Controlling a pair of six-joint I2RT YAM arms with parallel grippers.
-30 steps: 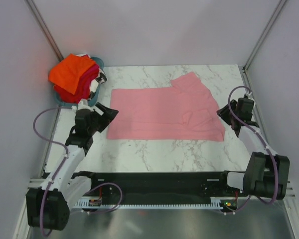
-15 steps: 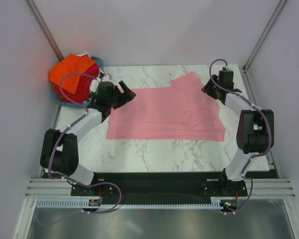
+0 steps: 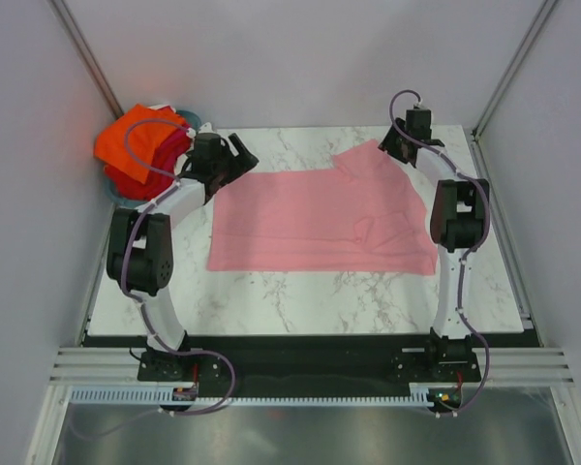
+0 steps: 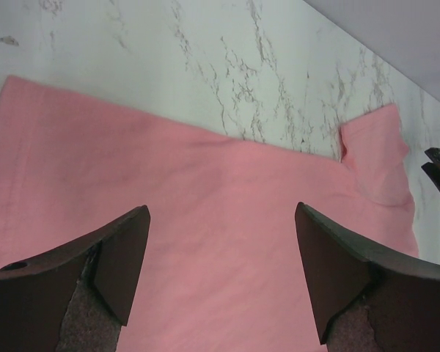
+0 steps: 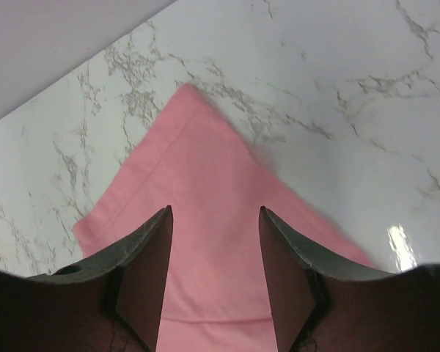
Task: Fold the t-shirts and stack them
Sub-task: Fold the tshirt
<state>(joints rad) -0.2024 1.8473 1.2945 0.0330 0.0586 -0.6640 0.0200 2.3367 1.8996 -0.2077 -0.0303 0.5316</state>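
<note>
One pink t-shirt [image 3: 310, 218] lies flat lengthwise left-right, hem leftward.

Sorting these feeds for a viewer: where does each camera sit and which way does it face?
Top external: above, behind the bases, looking down on the table, both arms whole.
Left wrist: behind the left gripper, facing the pink t-shirt, fingers framing it.
Right wrist: behind the right gripper, facing a sleeve.
All share the shirt.
</note>
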